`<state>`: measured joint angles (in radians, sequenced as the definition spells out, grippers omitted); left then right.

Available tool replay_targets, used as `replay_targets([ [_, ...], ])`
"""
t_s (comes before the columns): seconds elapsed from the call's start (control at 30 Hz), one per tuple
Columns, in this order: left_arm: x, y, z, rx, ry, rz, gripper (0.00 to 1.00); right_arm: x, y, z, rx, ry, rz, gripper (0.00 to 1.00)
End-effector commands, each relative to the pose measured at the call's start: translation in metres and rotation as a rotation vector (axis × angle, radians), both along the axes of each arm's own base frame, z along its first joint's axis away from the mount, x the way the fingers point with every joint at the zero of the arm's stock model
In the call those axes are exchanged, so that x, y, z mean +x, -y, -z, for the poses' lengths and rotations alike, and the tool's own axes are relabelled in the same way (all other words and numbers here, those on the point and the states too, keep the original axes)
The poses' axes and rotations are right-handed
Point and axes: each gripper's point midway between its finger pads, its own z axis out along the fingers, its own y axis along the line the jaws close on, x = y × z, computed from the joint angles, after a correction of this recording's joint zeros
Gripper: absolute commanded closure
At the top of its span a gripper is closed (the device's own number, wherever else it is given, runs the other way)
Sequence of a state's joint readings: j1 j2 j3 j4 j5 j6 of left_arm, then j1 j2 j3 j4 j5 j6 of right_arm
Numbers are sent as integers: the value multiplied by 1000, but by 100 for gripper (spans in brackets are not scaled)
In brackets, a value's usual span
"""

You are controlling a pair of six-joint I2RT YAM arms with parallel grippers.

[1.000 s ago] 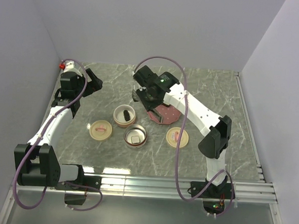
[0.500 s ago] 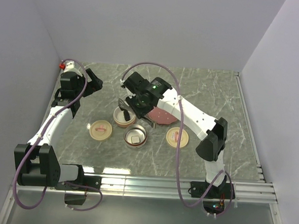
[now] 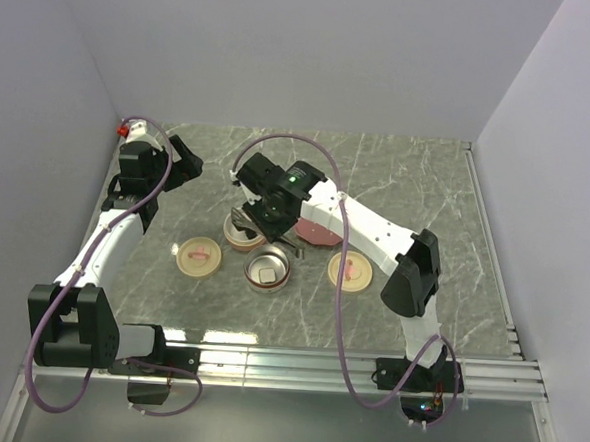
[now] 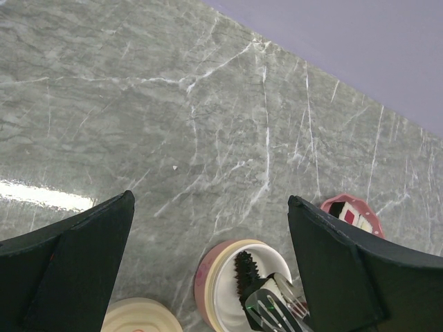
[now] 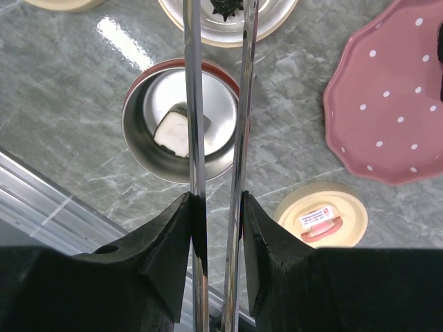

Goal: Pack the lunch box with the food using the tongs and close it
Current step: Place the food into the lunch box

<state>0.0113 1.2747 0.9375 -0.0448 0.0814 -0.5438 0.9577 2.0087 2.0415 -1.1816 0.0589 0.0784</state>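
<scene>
My right gripper point(image 3: 261, 211) point(image 5: 216, 200) is shut on the tongs point(image 5: 195, 104), whose two thin metal arms run out ahead of it. Their tips point(image 4: 275, 312) pinch a dark and white food piece point(image 4: 278, 289) inside the white lunch box bowl point(image 4: 223, 277) point(image 3: 242, 234), beside a spiky dark piece point(image 4: 246, 268). Another white piece point(image 5: 176, 131) lies in the steel-lined bowl point(image 5: 142, 131) point(image 3: 267, 269). A further piece point(image 4: 344, 211) rests on the red plate point(image 4: 367, 211) point(image 5: 387, 104). Far left, my left gripper point(image 3: 183, 164) point(image 4: 211, 199) stands open and holds nothing.
Two cream lids lie flat on the marble table, one to the left point(image 3: 199, 256) point(image 4: 138, 317) and one to the right point(image 3: 350, 270) point(image 5: 322, 214) of the bowls. A metal rail point(image 3: 366, 366) runs along the near edge. The red piece at the back left corner is part of my left arm.
My right arm has swung left from the red plate to the white bowl, carrying a food piece in the tongs. The left arm has not moved.
</scene>
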Motion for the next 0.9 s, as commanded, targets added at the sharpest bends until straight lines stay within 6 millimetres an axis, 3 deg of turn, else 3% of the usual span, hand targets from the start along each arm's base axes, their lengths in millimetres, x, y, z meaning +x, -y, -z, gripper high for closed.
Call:
replay_targets([
  [0.0,5,1,-26,-4,78,0,1,3,-12,-4,35,35,-32,83],
  [0.23,5,0,-25,-4,70,-8,0,1,-13,4,8,20,-38,78],
  [0.4,5,0,-26,-4,75,-8,1,0,-9,8,-13,24,-31,65],
  [0.6,5,1,-26,-6,75,-6,0,2,-10,6,-5,31,-26,58],
  [0.87,5,0,-25,-5,73,-9,1,5,-10,5,-5,46,-17,54],
])
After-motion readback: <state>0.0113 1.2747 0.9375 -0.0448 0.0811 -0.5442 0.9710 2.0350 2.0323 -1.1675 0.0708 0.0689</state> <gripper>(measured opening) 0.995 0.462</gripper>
